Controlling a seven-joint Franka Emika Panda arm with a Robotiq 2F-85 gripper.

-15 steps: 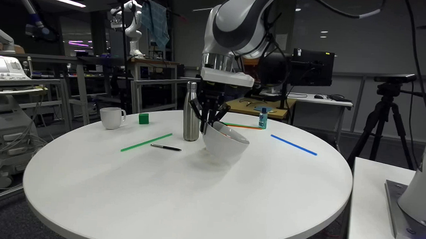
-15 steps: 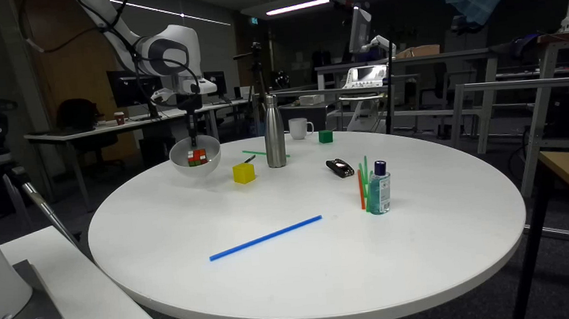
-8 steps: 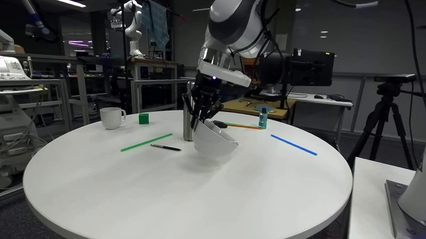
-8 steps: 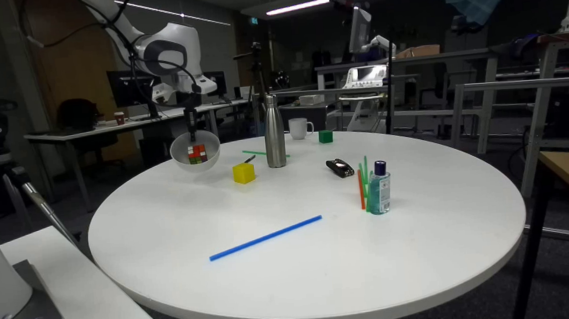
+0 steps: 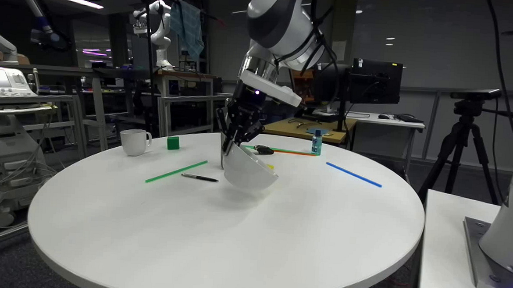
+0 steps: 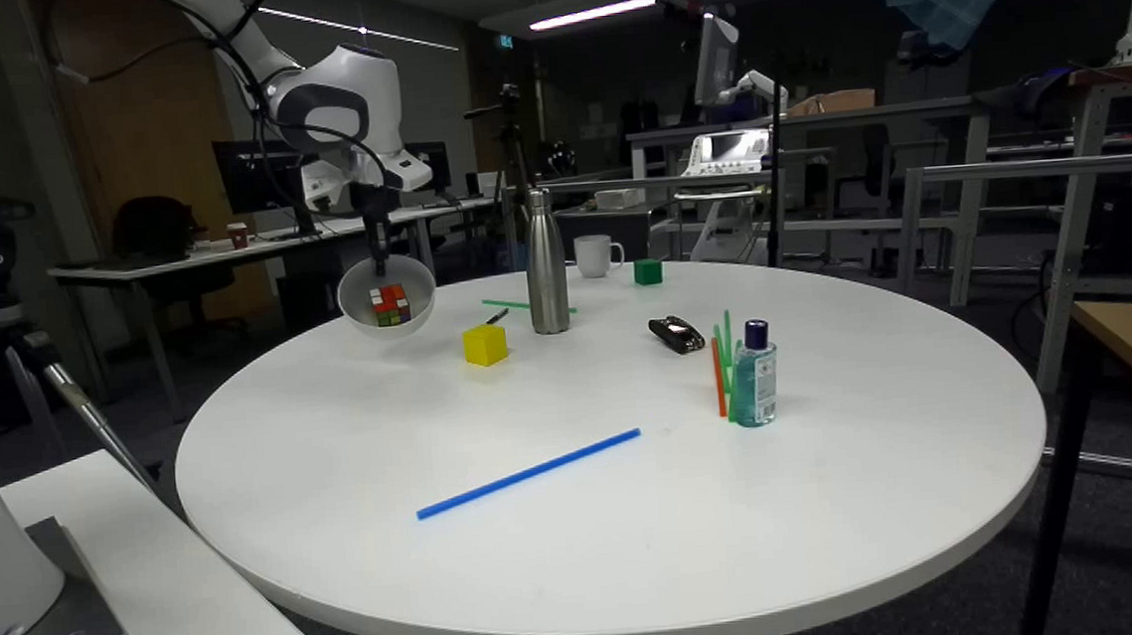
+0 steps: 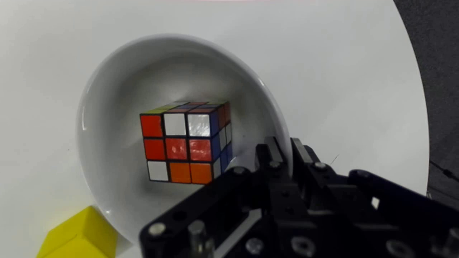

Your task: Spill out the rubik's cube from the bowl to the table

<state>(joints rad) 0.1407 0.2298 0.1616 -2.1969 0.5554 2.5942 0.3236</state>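
Note:
The white bowl (image 5: pixel 247 172) is held tilted above the white table (image 5: pixel 233 257). In an exterior view its opening (image 6: pixel 354 302) faces the camera. The rubik's cube (image 6: pixel 390 305) rests inside against the lower wall. The wrist view shows the cube (image 7: pixel 181 143) inside the bowl (image 7: pixel 102 118), with red, white and orange squares facing up. The cube is hidden behind the bowl's wall in an exterior view. My gripper (image 7: pixel 288 154) is shut on the bowl's rim, one finger inside and one outside. The gripper also shows in both exterior views (image 5: pixel 231 146) (image 6: pixel 380 267).
A yellow block (image 6: pixel 484 344) sits on the table close to the bowl. A steel bottle (image 6: pixel 547 269), a pen (image 5: pixel 199 177) and a green straw (image 5: pixel 176 171) are near. A mug (image 5: pixel 134 142), green block (image 5: pixel 173 142), black object (image 6: pixel 677 334), sanitizer bottle (image 6: pixel 756 379) and blue straw (image 6: pixel 527 475) stand farther off.
The gripper and bowl have moved left in an exterior view and tilted further, the held rim side rising. The cube has turned with the bowl and stays inside. The yellow block now partly shows behind it.

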